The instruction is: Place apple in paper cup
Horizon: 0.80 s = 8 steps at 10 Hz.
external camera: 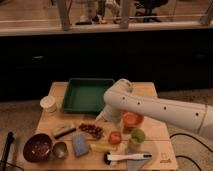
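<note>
The apple [115,137], small and red-orange, lies on the wooden table [155,127] front of centre, next to a green cup [137,135]. The white paper cup [48,104] stands upright near the table's left edge, left of the green tray. My white arm reaches in from the right and bends down over the table's middle. The gripper [106,119] hangs at its end, just above and to the left of the apple and well right of the cup. The arm hides most of the gripper.
A green tray [85,95] sits at the back. An orange bowl [132,120] is behind the apple. A dark red-brown bowl [37,147], a metal cup [60,149], a blue sponge [80,145], a snack bag [91,130] and a white-handled brush [125,157] line the front.
</note>
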{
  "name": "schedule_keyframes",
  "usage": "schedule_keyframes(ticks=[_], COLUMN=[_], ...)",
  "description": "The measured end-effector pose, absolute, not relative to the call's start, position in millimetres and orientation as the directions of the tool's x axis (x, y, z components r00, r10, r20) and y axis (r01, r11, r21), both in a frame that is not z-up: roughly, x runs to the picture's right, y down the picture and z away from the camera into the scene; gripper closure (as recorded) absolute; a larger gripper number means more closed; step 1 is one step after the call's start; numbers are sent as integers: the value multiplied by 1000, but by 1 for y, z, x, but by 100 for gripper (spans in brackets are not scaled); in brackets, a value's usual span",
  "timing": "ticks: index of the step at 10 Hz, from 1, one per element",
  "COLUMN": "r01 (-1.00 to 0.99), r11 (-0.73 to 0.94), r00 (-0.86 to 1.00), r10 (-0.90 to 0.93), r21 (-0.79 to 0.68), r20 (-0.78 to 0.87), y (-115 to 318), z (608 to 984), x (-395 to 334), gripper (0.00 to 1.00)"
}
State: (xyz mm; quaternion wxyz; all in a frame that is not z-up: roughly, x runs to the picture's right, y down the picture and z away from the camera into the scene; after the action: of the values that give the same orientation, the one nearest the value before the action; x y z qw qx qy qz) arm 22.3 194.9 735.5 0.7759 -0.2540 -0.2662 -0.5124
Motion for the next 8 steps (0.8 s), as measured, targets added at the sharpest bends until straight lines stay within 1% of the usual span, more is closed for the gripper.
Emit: schedule_keyframes(ticks=[8], r01=[865], r11=[465], r00=[463], r10=[-600], r21=[-186], r20=[653], y=[219], z=[746], x=[34], gripper=[20])
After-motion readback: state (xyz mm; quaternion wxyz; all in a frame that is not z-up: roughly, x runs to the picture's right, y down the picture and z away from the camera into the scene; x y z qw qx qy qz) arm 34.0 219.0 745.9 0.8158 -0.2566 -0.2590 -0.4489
